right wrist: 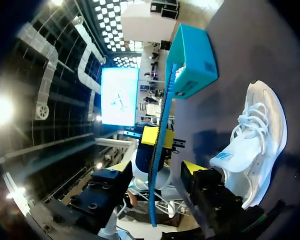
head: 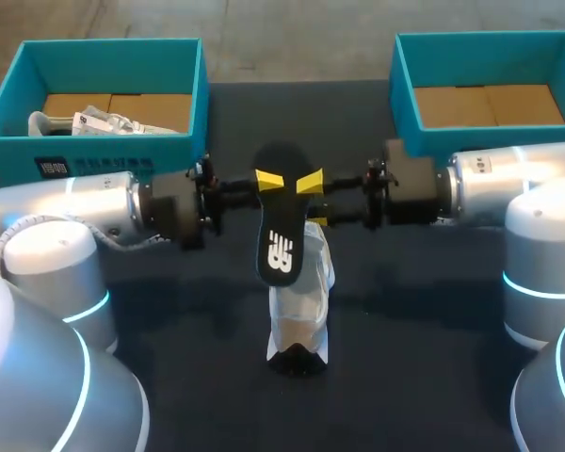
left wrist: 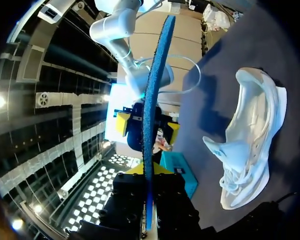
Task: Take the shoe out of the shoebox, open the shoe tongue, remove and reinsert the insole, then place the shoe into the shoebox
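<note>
The shoe is out, the insole removed. My left gripper pinches it, my right gripper seemingly gapes around it. Reinserting and boxing remain.

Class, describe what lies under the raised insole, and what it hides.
The white shoe lies on the table below the insole. From above, the insole covers the shoe's far end.

Two teal open-top shoeboxes; one white lace-up sneaker; one black foam insole; one crumpled white bundle; two yellow-tipped claws.
</note>
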